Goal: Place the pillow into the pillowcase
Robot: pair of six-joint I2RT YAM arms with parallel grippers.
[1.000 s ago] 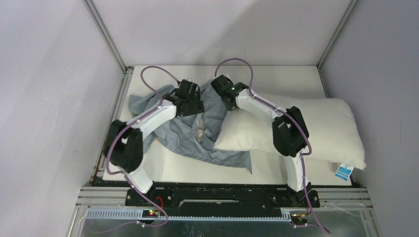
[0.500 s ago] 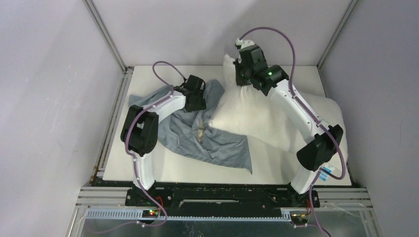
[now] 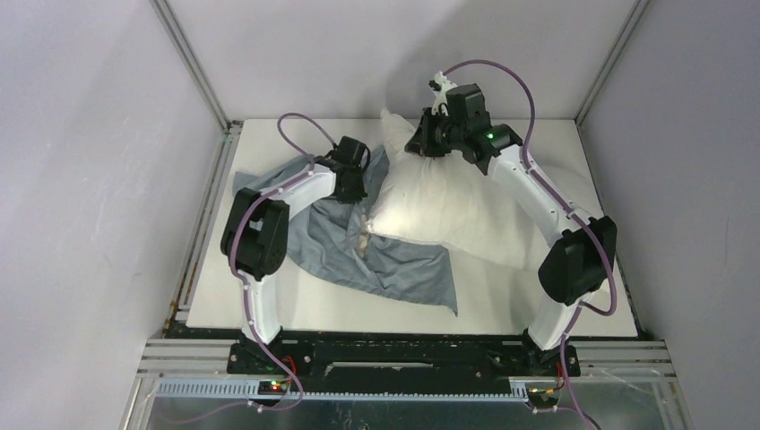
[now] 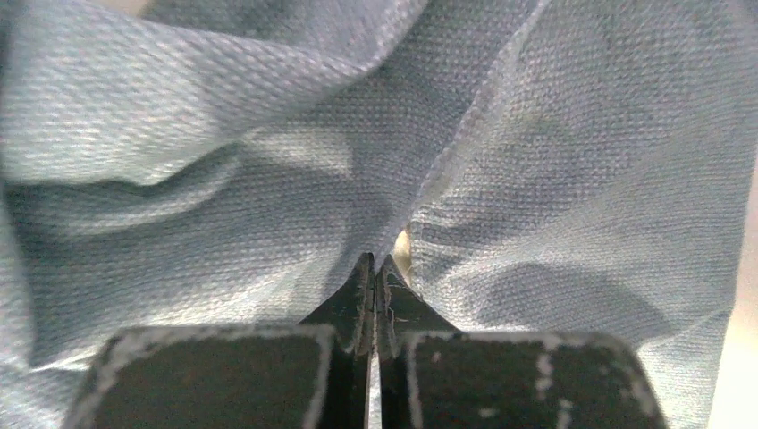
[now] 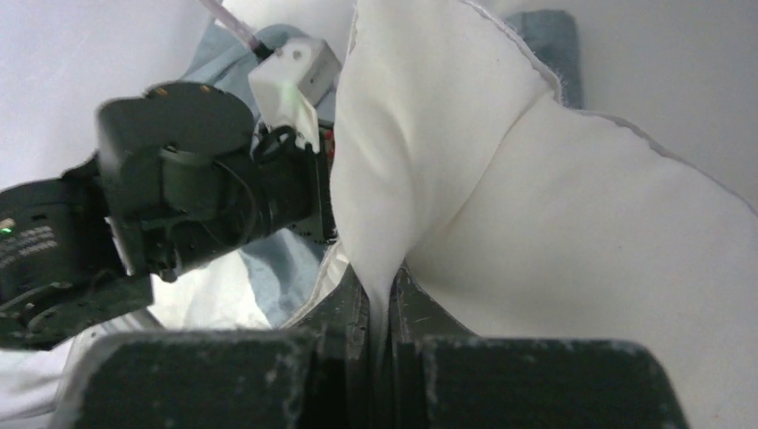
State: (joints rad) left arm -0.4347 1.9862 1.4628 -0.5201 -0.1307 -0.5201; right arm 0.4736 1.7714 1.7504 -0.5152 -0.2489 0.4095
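pinching both at once
right gripper (image 5: 380, 284) clamped tight on a fold of the pillow (image 5: 554, 232); left gripper (image 4: 374, 273) closed on pillowcase (image 4: 206, 206) cloth at its tips.

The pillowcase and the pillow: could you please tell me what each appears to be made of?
The pillowcase looks like woven cloth, perhaps cotton, matte blue-grey: its weave and soft creases show. The pillow has a smooth off-white fabric shell with a stitched edge seam; its puffiness suggests soft fibre filling.
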